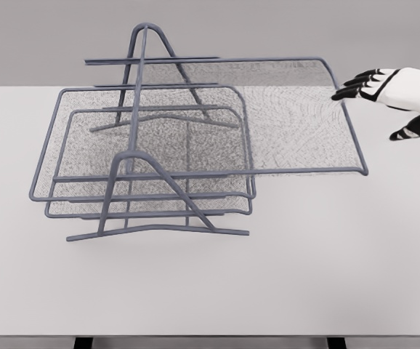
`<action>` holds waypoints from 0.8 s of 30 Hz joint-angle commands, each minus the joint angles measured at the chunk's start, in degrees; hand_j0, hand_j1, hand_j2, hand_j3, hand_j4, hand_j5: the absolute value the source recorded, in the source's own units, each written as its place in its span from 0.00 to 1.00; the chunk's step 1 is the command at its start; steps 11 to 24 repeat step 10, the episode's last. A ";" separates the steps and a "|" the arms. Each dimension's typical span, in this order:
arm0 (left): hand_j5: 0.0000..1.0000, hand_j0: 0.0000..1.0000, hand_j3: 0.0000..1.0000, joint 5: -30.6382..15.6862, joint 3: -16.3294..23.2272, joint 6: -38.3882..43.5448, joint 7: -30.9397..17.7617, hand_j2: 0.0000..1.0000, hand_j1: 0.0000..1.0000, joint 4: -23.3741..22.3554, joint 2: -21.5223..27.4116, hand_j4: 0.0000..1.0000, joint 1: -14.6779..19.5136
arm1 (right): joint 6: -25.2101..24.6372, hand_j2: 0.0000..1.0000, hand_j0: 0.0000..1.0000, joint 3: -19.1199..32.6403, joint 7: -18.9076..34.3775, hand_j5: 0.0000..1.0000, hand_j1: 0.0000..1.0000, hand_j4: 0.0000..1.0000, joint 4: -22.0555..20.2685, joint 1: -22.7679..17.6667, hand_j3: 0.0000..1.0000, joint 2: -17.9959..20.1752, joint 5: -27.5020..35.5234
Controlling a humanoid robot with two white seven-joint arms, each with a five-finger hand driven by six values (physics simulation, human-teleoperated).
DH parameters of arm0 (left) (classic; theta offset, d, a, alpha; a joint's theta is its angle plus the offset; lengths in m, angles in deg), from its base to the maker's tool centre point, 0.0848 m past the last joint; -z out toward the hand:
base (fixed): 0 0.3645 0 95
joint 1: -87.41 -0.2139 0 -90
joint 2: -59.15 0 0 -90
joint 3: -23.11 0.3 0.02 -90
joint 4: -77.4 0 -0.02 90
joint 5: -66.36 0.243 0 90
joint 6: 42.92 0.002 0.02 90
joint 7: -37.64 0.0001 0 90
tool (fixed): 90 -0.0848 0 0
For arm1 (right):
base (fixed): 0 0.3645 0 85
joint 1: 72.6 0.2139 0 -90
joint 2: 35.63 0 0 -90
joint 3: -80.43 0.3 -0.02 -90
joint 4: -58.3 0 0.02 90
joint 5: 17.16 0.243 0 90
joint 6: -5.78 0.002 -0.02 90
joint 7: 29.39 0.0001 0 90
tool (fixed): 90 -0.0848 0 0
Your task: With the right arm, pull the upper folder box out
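- While the upper folder box (283, 116) is already seen drawn well out to the right of the rack (148, 138), the pulling step is judged to be at or near its end.
- The upper tray is carried at the top level of the grey wire rack, its mesh floor overhanging the bench (268, 283) on the right side; only its left part is lodged between the rack's A-shaped frames.
- Two lower trays (144, 153) are seen seated in the rack, stacked one under the other and not drawn out.
- The right hand (395, 98) is found at the picture's right edge, just beside the tray's far right corner.
- Its dark fingers (355, 83) are spread and loosely extended, with the thumb held apart below; the fingertips are placed against or just off the rim, and whether they touch it cannot be told. Nothing is enclosed in a grasp.
- The left arm is not seen.
- If more travel is wanted, the rim must be hooked or pinched, then drawn straight rightward, level, so the tray is not tipped off its rails.
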 commanded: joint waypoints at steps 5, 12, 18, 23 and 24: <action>1.00 1.00 1.00 0.00 0.01 0.00 -0.01 1.00 1.00 -0.01 0.00 1.00 0.00 | -0.17 1.00 1.00 1.08 -0.03 1.00 1.00 1.00 -0.31 0.00 1.00 0.69 1.65; 1.00 1.00 1.00 0.00 0.01 0.00 -0.01 1.00 1.00 -0.01 0.00 1.00 0.00 | -0.17 1.00 1.00 1.17 -0.03 1.00 1.00 1.00 -1.54 -0.09 1.00 0.96 2.36; 1.00 1.00 1.00 0.00 0.01 0.00 -0.01 1.00 1.00 -0.01 0.00 1.00 0.00 | -0.17 1.00 1.00 1.17 -0.03 1.00 1.00 1.00 -1.54 -0.09 1.00 0.96 2.36; 1.00 1.00 1.00 0.00 0.01 0.00 -0.01 1.00 1.00 -0.01 0.00 1.00 0.00 | -0.17 1.00 1.00 1.17 -0.03 1.00 1.00 1.00 -1.54 -0.09 1.00 0.96 2.36; 1.00 1.00 1.00 0.00 0.01 0.00 -0.01 1.00 1.00 -0.01 0.00 1.00 0.00 | -0.17 1.00 1.00 1.17 -0.03 1.00 1.00 1.00 -1.54 -0.09 1.00 0.96 2.36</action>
